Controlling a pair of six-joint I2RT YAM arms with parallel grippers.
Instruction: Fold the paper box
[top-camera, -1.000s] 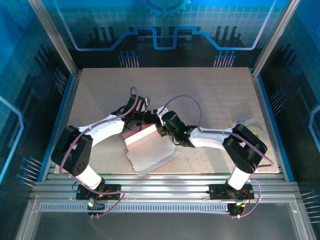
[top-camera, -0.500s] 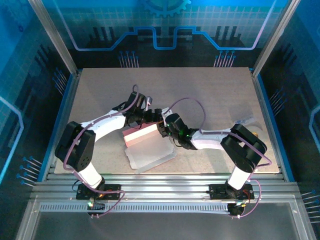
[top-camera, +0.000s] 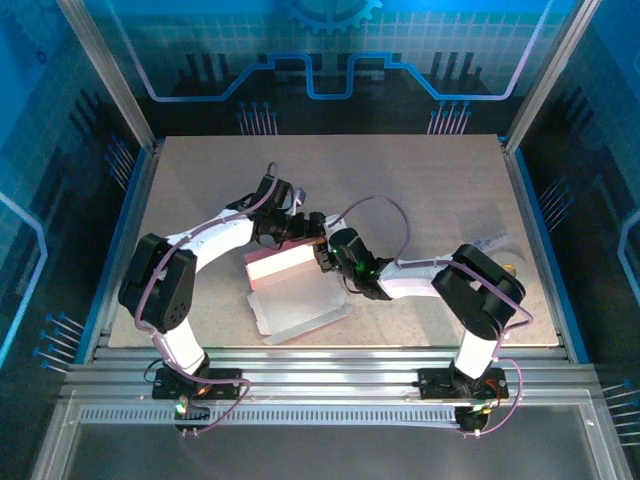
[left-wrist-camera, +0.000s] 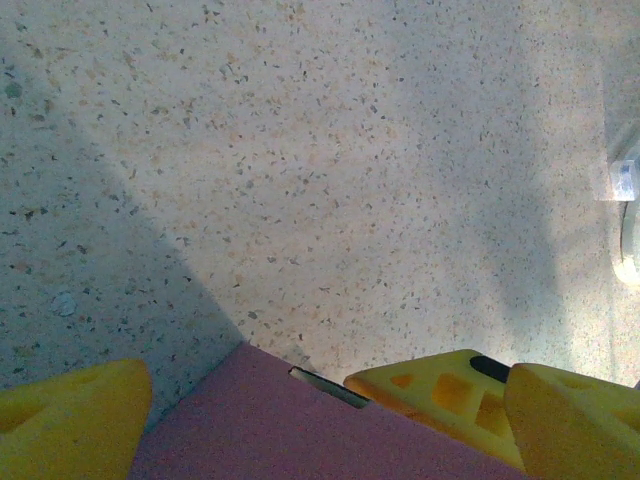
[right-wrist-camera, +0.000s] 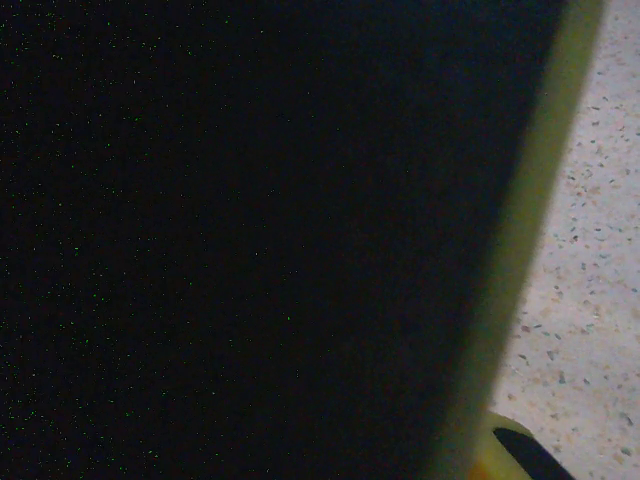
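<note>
The paper box (top-camera: 300, 300) has slid slightly left. The left gripper (left-wrist-camera: 245, 380) is spread wide astride its raised pink panel. The right gripper (top-camera: 322, 258) is at the panel's right end, and I cannot tell its state.

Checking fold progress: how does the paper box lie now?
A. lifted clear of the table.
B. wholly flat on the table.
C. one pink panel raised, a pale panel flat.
C: seen from above, the paper box has its pink far panel standing up while its pale panel lies flat on the table.
</note>
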